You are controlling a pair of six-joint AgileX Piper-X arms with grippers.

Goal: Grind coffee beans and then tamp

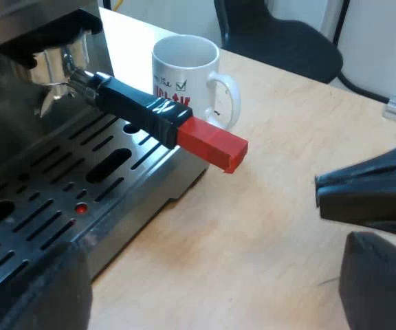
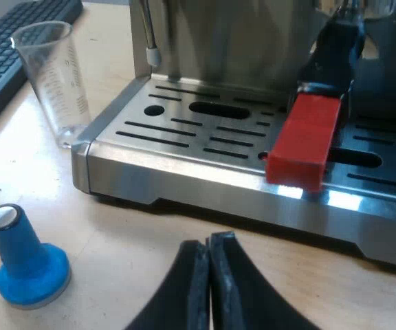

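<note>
Item: metal holder (image 1: 60,65), locked into the front of the espresso machine (image 2: 205,158), its dark handle (image 1: 139,106) and red end (image 2: 304,141) jutting outward. Judged rigid, weighty, slick on bare metal; best taken by the handle. Also: blue tamper (image 2: 23,258), upright on the table (image 1: 287,206), ten o'clock of the right gripper (image 2: 208,251), whose fingers are pressed together, empty. The left gripper (image 1: 205,275): fingers spread, holding nothing. Containers: mug (image 1: 184,58), twelve o'clock of it, looks empty; measuring glass (image 2: 50,82), apparently empty, fragile.

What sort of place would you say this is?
Probably an office or lab: a computer keyboard lies near the espresso machine, and an office chair stands by the wooden table.
</note>
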